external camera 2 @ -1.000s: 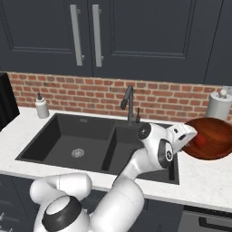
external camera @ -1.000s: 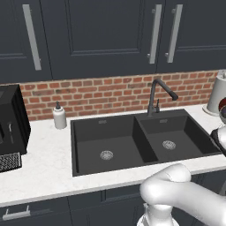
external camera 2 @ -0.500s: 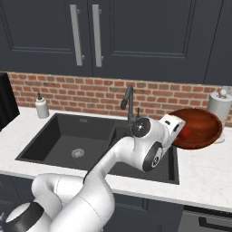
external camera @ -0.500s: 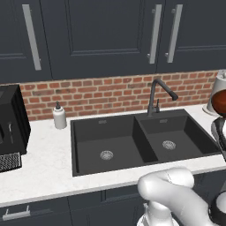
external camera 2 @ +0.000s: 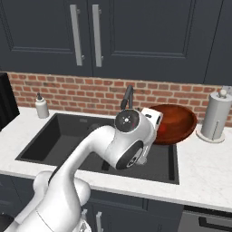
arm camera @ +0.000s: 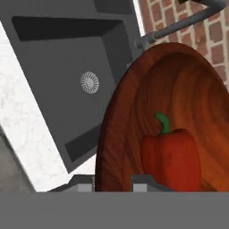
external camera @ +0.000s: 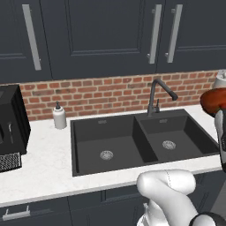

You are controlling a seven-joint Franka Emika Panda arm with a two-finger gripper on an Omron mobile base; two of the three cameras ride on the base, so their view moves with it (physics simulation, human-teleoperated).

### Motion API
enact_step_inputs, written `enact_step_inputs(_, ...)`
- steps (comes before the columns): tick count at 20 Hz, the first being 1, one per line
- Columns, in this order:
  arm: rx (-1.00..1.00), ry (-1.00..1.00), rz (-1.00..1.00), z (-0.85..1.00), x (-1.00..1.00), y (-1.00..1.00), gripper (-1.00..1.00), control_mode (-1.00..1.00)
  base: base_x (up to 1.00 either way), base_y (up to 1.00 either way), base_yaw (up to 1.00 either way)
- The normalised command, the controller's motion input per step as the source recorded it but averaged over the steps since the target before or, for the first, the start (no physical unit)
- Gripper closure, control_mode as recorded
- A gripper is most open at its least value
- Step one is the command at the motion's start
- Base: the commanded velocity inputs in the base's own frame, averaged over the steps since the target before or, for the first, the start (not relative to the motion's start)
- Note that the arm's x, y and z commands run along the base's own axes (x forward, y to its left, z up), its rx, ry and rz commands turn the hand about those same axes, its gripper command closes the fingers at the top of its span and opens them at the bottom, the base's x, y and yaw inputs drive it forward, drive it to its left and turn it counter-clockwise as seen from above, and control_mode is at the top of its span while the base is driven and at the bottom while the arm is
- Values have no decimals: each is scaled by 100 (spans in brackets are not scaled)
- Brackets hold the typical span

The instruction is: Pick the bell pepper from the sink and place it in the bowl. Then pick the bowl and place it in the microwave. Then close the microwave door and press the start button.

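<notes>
— What's the room like around you?

— A white speckled stone counter runs under dark panelled cabinets with long brushed-metal handles; I count three handles in the left base view. Behind it is a red brick backsplash. Set into the counter is the sink, matte black, rectangular, with two basins and two round metal drains, and one thin black arched faucet at its back edge.

— Anything else on the counter?

— One small pale soap bottle to the left of the sink, a black appliance at the far left, and one pale cylindrical holder with a knob at the right.

— And your gripper?

— My gripper is pinching the rim of the bowl, one grey fingertip outside the wall and the other inside. The bowl is round, wide, shallow, reddish-brown with wood grain and a glossy inside, and it is lifted above the right end of the sink, tilted.

— The bell pepper?

— One glossy red bell pepper with a short green stem lies inside the bowl, against its inner wall.
</notes>
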Motion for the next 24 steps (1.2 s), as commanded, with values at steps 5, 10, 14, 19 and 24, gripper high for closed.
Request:
enact_step_inputs(5,0,17,12,56,-48,75,100,-100,0,0,0)
enact_step_inputs(10,0,-1,8,34,-55,84,100,-100,0,0,0)
enact_step_inputs(14,0,-9,9,28,-60,82,100,-100,0,0,0)
enact_step_inputs(19,1,-5,11,38,-28,96,100,-100,0,0,0)
enact_step_inputs(24,0,-12,13,53,-13,65,100,-100,0,0,0)
